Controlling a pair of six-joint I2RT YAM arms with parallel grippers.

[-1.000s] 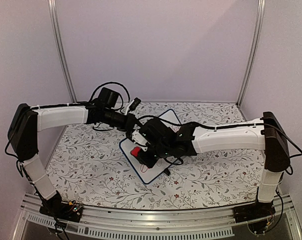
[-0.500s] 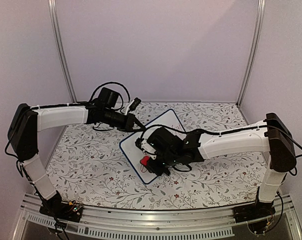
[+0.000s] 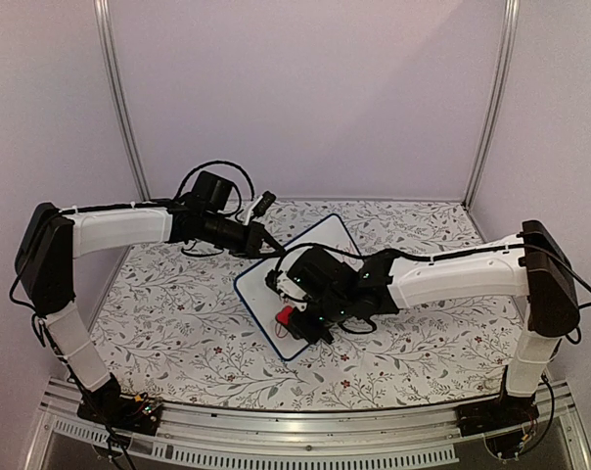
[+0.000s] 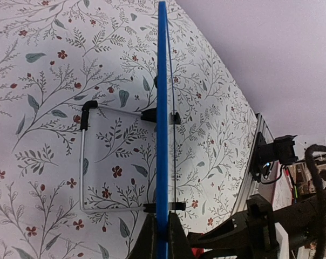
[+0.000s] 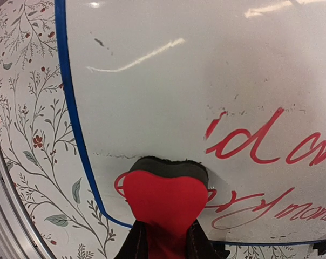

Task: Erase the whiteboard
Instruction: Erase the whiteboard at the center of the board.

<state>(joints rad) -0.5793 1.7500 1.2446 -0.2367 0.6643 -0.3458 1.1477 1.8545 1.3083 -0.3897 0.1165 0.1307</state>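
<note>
From the 9 o'clock side of the floral tabletop (image 3: pixel 168 323), the left arm (image 3: pixel 119 227) reached in toward the middle, and the left jaws were closed on the thin blue frame of the whiteboard (image 3: pixel 315 238) at about its 10 o'clock edge. The left wrist view showed that frame edge-on (image 4: pixel 162 108), running straight up from between the two fingers, with a bent wire stand (image 4: pixel 83 162) and its black clips on the 9 o'clock side of the frame, over the cloth. The whiteboard sat near the middle of the tabletop, turned cornerwise like a diamond. Its upper surface (image 5: pixel 179 81) was mostly wiped white, while red handwritten marker text (image 5: pixel 255 145) remained toward 4 o'clock in the right wrist view. The red eraser (image 3: pixel 288 315), dark pad down (image 5: pixel 164 199), pressed on the board near its 6 o'clock corner, over the start of the lower line of writing. The right jaws gripped that eraser, and the right arm (image 3: pixel 452 276) stretched away toward 3 o'clock.
</note>
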